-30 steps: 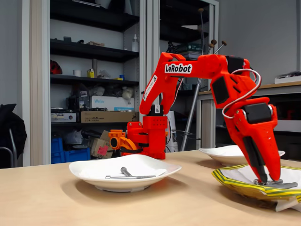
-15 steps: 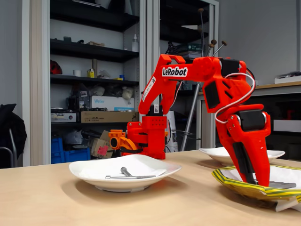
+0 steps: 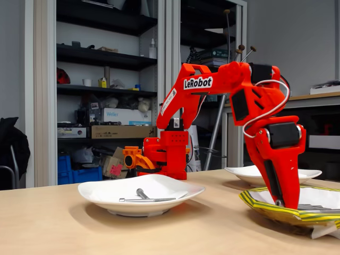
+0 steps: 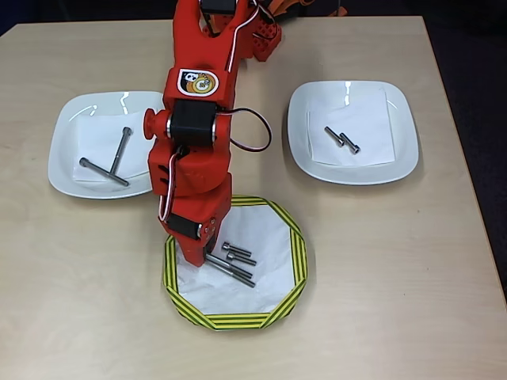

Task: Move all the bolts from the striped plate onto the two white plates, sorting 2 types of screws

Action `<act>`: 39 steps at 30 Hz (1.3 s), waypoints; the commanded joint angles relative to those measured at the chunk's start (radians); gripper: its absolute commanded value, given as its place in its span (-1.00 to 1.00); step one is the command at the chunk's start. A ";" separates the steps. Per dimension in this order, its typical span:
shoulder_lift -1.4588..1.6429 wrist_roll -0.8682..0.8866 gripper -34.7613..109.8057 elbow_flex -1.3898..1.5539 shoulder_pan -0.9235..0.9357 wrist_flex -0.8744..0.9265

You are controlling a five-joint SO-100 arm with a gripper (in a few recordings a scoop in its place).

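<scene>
In the fixed view, the red arm (image 3: 228, 85) bends over from its base (image 3: 167, 154) at the back of the table (image 3: 64, 228) and drops its gripper (image 3: 280, 201) at a slant into the striped plate (image 3: 276, 211) at the right. The fingertips sit below the crumpled yellow-and-green rim, so how far the jaws stand apart, and whether they have anything, cannot be told here. A grey bolt end (image 3: 319, 207) pokes out level just right of the gripper, inside the same plate. To the left, a white plate (image 3: 101, 194) carries a thin long bolt (image 3: 146, 200) lying flat and a second one (image 3: 142, 193) angled behind it. Another white plate (image 3: 249, 172) peeks out behind the arm.

Now from overhead: the gripper (image 4: 207, 255) is down at the left side of the striped plate (image 4: 295, 261), right at the near end of the long bolts (image 4: 231, 271) lying slantwise on the paper. 2 shorter bolts (image 4: 238, 254) lie just above them, touching or nearly so. The arm's body covers the fingers, so the jaw opening cannot be told, nor whether a bolt is pinched. The white plate on the left (image 4: 67, 127) holds 2 long thin bolts (image 4: 120, 150) crossing in a V. The white plate on the right (image 4: 400, 119) holds 2 short thick bolts (image 4: 342, 139) side by side.
</scene>
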 commanded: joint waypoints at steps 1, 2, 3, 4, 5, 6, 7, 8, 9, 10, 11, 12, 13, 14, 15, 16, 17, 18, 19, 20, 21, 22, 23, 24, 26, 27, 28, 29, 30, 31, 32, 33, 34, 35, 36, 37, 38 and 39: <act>0.015 0.028 -0.52 -0.046 0.011 0.032; 0.014 0.031 -0.52 -0.060 0.009 0.041; 0.012 0.035 -0.52 -0.071 0.008 0.052; 0.011 0.040 -0.52 -0.087 0.008 0.064; 0.006 0.043 -0.52 -0.110 0.006 0.081; 0.002 0.044 -0.52 -0.135 0.006 0.098; -0.005 0.048 -0.52 -0.160 0.005 0.117; -0.009 0.051 -0.52 -0.181 0.005 0.133; -0.009 0.054 -0.52 -0.195 0.005 0.147; -0.009 0.057 -0.52 -0.206 0.005 0.156; -0.009 0.058 -0.52 -0.212 0.005 0.161; -0.008 0.060 -0.52 -0.213 0.005 0.164; -0.006 0.063 -0.52 -0.218 0.003 0.166; -0.006 0.064 -0.52 -0.221 0.003 0.169; -0.005 0.067 -0.52 -0.224 0.002 0.170; -0.003 0.071 -0.52 -0.225 0.000 0.173; -0.002 0.074 -0.52 -0.225 -0.002 0.173; -0.002 0.077 -0.52 -0.227 -0.003 0.175; -0.002 0.081 -0.52 -0.229 -0.005 0.175; -0.002 0.084 -0.52 -0.229 -0.006 0.175; -0.006 0.089 -0.52 -0.229 -0.008 0.175; -0.011 0.097 -0.52 -0.229 -0.009 0.173; -0.018 0.107 -0.52 -0.229 -0.011 0.173; -0.029 0.115 -0.52 -0.229 -0.014 0.172; -0.055 0.132 -0.51 -0.236 -0.015 0.164; -0.071 0.133 -0.49 -0.247 -0.017 0.161; -0.087 0.135 -0.47 -0.261 -0.018 0.161; -0.106 0.137 -0.45 -0.278 -0.020 0.161; -0.120 0.137 -0.43 -0.291 -0.020 0.160; -0.130 0.135 -0.42 -0.304 -0.021 0.160; -0.137 0.138 -0.42 -0.310 -0.021 0.160; -0.140 0.138 -0.42 -0.316 -0.021 0.161; -0.141 0.138 -0.42 -0.321 -0.021 0.161; -0.141 0.140 -0.45 -0.324 -0.020 0.161; -0.141 0.144 -0.50 -0.327 -0.020 0.161; -0.143 0.144 -0.52 -0.328 -0.018 0.161; -0.143 0.144 -0.52 -0.330 -0.017 0.163; -0.143 0.141 -0.52 -0.333 -0.017 0.166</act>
